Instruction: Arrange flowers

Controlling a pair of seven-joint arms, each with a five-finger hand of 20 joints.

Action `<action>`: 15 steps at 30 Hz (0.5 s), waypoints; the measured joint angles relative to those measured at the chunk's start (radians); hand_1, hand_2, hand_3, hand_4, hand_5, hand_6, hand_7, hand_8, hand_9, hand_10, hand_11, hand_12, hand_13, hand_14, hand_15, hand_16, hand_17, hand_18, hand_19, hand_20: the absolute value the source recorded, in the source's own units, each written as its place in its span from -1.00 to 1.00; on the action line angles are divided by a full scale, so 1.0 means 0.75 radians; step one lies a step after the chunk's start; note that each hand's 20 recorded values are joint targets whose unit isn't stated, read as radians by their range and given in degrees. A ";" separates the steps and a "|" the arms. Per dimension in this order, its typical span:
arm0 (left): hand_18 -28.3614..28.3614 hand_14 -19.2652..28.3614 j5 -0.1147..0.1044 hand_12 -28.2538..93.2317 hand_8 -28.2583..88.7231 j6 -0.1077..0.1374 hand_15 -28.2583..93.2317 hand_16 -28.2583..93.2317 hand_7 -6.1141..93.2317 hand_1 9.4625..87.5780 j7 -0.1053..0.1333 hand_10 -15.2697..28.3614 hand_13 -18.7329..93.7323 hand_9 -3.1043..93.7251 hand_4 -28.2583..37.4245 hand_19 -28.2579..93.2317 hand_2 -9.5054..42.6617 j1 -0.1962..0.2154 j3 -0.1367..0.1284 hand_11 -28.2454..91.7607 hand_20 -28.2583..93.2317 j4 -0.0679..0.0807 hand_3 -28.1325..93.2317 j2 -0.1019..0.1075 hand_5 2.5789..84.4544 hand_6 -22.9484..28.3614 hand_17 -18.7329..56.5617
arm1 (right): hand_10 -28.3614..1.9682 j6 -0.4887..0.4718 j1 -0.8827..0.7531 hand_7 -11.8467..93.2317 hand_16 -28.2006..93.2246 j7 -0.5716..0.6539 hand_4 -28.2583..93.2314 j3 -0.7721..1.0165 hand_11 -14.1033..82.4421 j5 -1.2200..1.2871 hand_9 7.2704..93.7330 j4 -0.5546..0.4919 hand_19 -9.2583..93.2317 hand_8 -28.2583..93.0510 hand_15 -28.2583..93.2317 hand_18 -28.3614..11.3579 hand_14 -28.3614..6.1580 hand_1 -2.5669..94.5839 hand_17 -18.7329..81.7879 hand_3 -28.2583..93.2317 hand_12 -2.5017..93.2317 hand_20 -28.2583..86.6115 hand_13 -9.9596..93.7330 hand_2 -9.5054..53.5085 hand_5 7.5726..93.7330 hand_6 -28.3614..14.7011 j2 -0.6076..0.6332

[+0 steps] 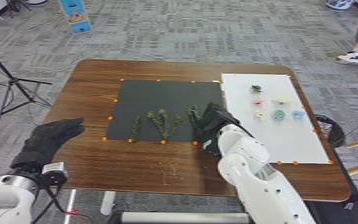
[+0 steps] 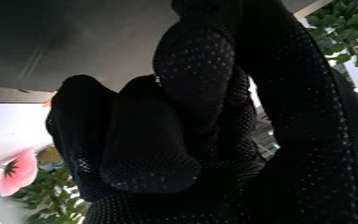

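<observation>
A dark bin point(image 1: 333, 131) stands on the floor just beside the table's right edge; I cannot tell what is in it. At the far right of the room stands a person in blue-and-white sneakers point(image 1: 340, 4).

On the brown wooden table point(image 1: 140, 172), the left hand point(image 1: 49, 142) is over the left edge, open, its fingers loosely straight and holding nothing. The right hand point(image 1: 213, 122) is at the black mat's right side, its fingers curled in; whether it has hold of anything I cannot tell. On the black mat point(image 1: 153, 92) lie three green sprigs point(image 1: 164, 123), in a row across its near part, the rightmost just beside the right hand. Small flowers point(image 1: 278, 115) lie on the white sheet point(image 1: 282, 145) to the right: yellow, teal and blue ones nearer, pink and cream beyond, a dark one farthest. Orange markers point(image 1: 163, 142) dot the edges of mat and sheet.

A black tripod point(image 1: 13, 79) stands left on grey carpet point(image 1: 184, 30), a blue display stand point(image 1: 74, 15) farther off.
</observation>
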 measured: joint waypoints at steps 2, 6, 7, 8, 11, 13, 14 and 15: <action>0.29 0.44 0.001 -0.27 -0.62 -0.004 -0.32 -0.52 -0.55 -0.53 -0.002 0.33 0.05 0.13 -0.77 -0.48 -0.51 -0.005 0.001 -0.16 -0.25 0.000 0.62 0.000 0.27 0.05 -0.29 | 0.20 0.000 0.002 -0.30 0.17 0.001 -0.54 0.005 0.32 -0.001 1.00 0.002 1.00 -0.05 0.61 -0.57 0.30 0.10 0.72 0.47 -0.43 0.75 0.97 -1.00 0.88 0.24 -0.005; 0.29 0.44 0.001 -0.26 -0.62 -0.011 -0.32 -0.52 -0.54 -0.53 -0.012 0.32 0.05 0.13 -0.77 -0.48 -0.51 -0.005 0.001 -0.16 -0.25 -0.001 0.62 0.001 0.26 0.04 -0.29 | 0.20 -0.014 0.003 -0.29 0.17 0.014 -0.55 0.017 0.29 0.014 1.00 0.000 1.00 -0.09 0.60 -0.56 0.32 0.02 0.72 0.46 -0.42 0.74 0.97 -1.00 0.86 0.25 -0.008; 0.29 0.44 0.001 -0.26 -0.62 -0.013 -0.32 -0.52 -0.54 -0.53 -0.014 0.32 0.04 0.13 -0.77 -0.48 -0.51 -0.004 0.001 -0.16 -0.26 -0.001 0.62 0.002 0.25 0.03 -0.29 | 0.20 -0.023 0.003 -0.29 0.17 0.020 -0.55 0.020 0.29 0.021 1.00 -0.002 1.00 -0.10 0.60 -0.56 0.32 0.01 0.72 0.46 -0.42 0.74 0.97 -1.00 0.86 0.25 -0.008; 0.29 0.44 0.001 -0.26 -0.62 -0.014 -0.32 -0.52 -0.54 -0.53 -0.016 0.32 0.04 0.13 -0.77 -0.48 -0.52 -0.004 0.001 -0.16 -0.26 -0.001 0.62 0.002 0.25 0.03 -0.29 | 0.20 -0.034 0.003 -0.29 0.17 0.025 -0.55 0.023 0.29 0.028 1.00 -0.004 1.00 -0.10 0.60 -0.56 0.32 0.01 0.72 0.46 -0.42 0.74 0.97 -1.00 0.86 0.25 -0.008; 0.29 0.44 0.001 -0.26 -0.62 -0.021 -0.33 -0.52 -0.54 -0.53 -0.020 0.32 0.04 0.13 -0.77 -0.49 -0.52 -0.003 0.001 -0.16 -0.26 0.000 0.62 0.003 0.25 0.03 -0.29 | 0.20 -0.058 0.003 -0.28 0.17 0.032 -0.55 0.029 0.28 0.042 1.00 -0.008 1.00 -0.10 0.60 -0.55 0.32 0.01 0.72 0.46 -0.42 0.74 0.96 -1.00 0.86 0.25 -0.008; 0.29 0.44 0.001 -0.26 -0.62 -0.028 -0.33 -0.52 -0.54 -0.53 -0.023 0.32 0.04 0.13 -0.77 -0.49 -0.52 -0.003 0.000 -0.16 -0.26 0.000 0.62 0.003 0.25 0.02 -0.29 | 0.20 -0.069 0.003 -0.28 0.17 0.034 -0.55 0.031 0.28 0.050 1.00 -0.010 1.00 -0.11 0.60 -0.55 0.32 0.00 0.71 0.45 -0.41 0.73 0.96 -1.00 0.85 0.25 -0.008; 0.29 0.44 0.002 -0.26 -0.62 -0.032 -0.33 -0.52 -0.54 -0.53 -0.024 0.32 0.04 0.13 -0.77 -0.49 -0.52 -0.003 -0.001 -0.17 -0.26 0.000 0.62 0.003 0.24 0.02 -0.29 | 0.20 -0.074 0.003 -0.29 0.17 0.034 -0.55 0.031 0.27 0.053 1.00 -0.011 1.00 -0.11 0.60 -0.55 0.32 -0.02 0.71 0.45 -0.41 0.73 0.96 -1.00 0.85 0.25 -0.008; 0.29 0.44 0.002 -0.26 -0.62 -0.034 -0.33 -0.52 -0.54 -0.53 -0.025 0.32 0.04 0.12 -0.77 -0.49 -0.52 -0.003 -0.001 -0.16 -0.26 0.000 0.62 0.004 0.24 0.02 -0.29 | 0.20 -0.077 0.004 -0.29 0.17 0.034 -0.55 0.031 0.27 0.055 1.00 -0.011 1.00 -0.13 0.59 -0.56 0.32 -0.05 0.71 0.46 -0.41 0.73 0.96 -1.00 0.85 0.25 -0.008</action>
